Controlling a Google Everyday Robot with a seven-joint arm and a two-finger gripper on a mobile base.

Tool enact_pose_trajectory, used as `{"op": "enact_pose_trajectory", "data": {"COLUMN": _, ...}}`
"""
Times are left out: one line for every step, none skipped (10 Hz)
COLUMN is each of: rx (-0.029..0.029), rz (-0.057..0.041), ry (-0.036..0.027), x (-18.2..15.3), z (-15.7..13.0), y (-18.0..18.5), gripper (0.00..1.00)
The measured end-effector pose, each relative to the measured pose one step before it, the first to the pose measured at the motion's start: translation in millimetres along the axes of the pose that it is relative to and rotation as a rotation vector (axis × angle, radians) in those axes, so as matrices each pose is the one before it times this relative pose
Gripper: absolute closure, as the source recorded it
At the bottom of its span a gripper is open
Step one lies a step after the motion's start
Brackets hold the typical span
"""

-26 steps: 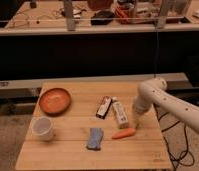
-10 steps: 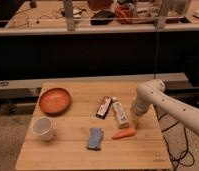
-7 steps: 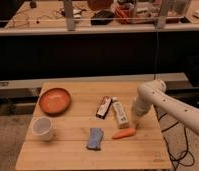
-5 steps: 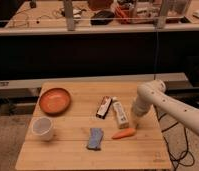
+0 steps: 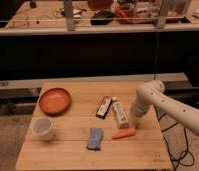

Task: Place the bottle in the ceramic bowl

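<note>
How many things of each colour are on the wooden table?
Orange: 2 (shallow round orange-red ceramic bowl, orange carrot)
White: 2 (elongated white plastic bottle, white cup)
Dark: 1 (dark rectangular bar)
Blue-grey: 1 (blue-grey folded cloth)
Total: 6
The robot's claw, not counted, is just right of the bottle, near the carrot.
</note>
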Motion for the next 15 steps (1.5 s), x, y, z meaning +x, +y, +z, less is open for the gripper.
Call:
{"op": "enact_pose_trajectory", "data": {"rx": -0.00196, "rz": -0.00266, "ry": 0.00018, "x": -1.04, "z": 0.40, "y": 0.24, "gripper": 0.78}}
{"op": "enact_pose_trajectory", "data": {"rx": -0.00032, "rz": -0.00406, "ry": 0.00054, "x": -1.25, "z": -0.51, "y": -0.64, "gripper": 0.78}}
{"op": "enact_pose_trajectory", "data": {"rx": -0.00100, "rz": -0.00422, "ry": -0.00104, "x": -1.73, "z": 0.34, "y": -0.49, "gripper": 0.78}}
{"op": "enact_pose_trajectory", "data": {"rx": -0.00078, "rz": -0.00163, "ry": 0.00028, "x": -0.26, "z": 0.31, "y": 0.21, "gripper": 0.78}}
{"op": "enact_pose_trajectory", "data": {"rx": -0.00060, "rz": 0.00007, "ry": 0.00007, "x": 0.06, "z": 0.02, "y": 0.62, "gripper": 0.78}}
{"op": "enact_pose_trajectory", "data": {"rx": -0.00055, "rz": -0.00001, "ry": 0.00075, "x": 1.01, "z": -0.69, "y": 1.45, "gripper": 0.78}}
{"op": "enact_pose_trajectory", "data": {"rx": -0.00193, "rz": 0.00094, "ry": 0.00187, "x": 1.31, "z": -0.60, "y": 2.19, "gripper": 0.78}}
{"op": "enact_pose_trajectory", "data": {"rx": -0.00013, "rz": 0.00037, "ry": 0.00041, "x": 0.25, "z": -0.54, "y": 0.95, "gripper": 0.80}}
{"op": "enact_pose_trajectory", "data": {"rx": -0.00133, "rz": -0.00064, "ry": -0.00003, "x": -0.28, "z": 0.03, "y": 0.41, "gripper": 0.83}}
{"op": "enact_pose_trajectory", "data": {"rx": -0.00150, "rz": -0.00305, "ry": 0.00047, "x": -1.34, "z": -0.59, "y": -0.32, "gripper": 0.83}}
{"op": "enact_pose_trajectory", "data": {"rx": -0.00211, "rz": -0.00391, "ry": -0.00086, "x": -1.91, "z": 0.85, "y": 0.10, "gripper": 0.83}}
{"op": "enact_pose_trajectory", "data": {"rx": 0.00018, "rz": -0.00267, "ry": 0.00143, "x": -0.77, "z": -0.58, "y": -0.38, "gripper": 0.83}}
{"op": "enact_pose_trajectory", "data": {"rx": -0.00117, "rz": 0.00197, "ry": 0.00184, "x": 0.50, "z": -1.14, "y": 0.64, "gripper": 0.83}}
{"op": "enact_pose_trajectory", "data": {"rx": 0.00103, "rz": 0.00135, "ry": 0.00075, "x": 0.27, "z": -1.17, "y": 0.45, "gripper": 0.83}}
{"op": "enact_pose_trajectory", "data": {"rx": -0.00072, "rz": -0.00059, "ry": 0.00095, "x": -0.03, "z": -0.57, "y": 0.55, "gripper": 0.83}}
